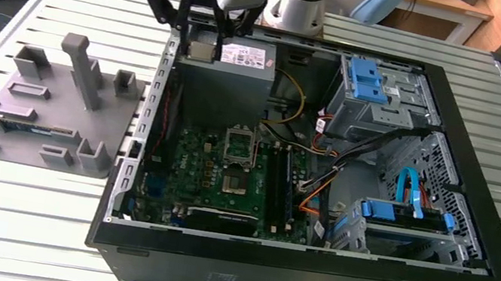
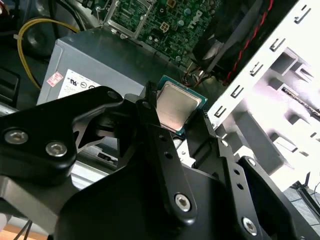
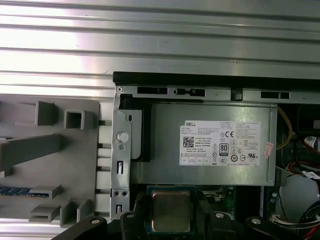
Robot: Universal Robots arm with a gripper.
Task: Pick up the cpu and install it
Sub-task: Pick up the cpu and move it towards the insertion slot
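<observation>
The cpu is a small square chip with a shiny silver top and a dark green rim. My gripper is shut on it, one black finger against each side edge. In the first wrist view the cpu hangs flat over the near edge of the grey power supply. In the exterior view the gripper holds the cpu above the back corner of the open computer case, at the exterior view's left. The motherboard socket lies lower in the case, its frame open.
A grey tray with upright posts and a green memory stick lies on the slatted metal table beside the case. Inside the case are drive cages with blue clips, cables and the case's metal side wall.
</observation>
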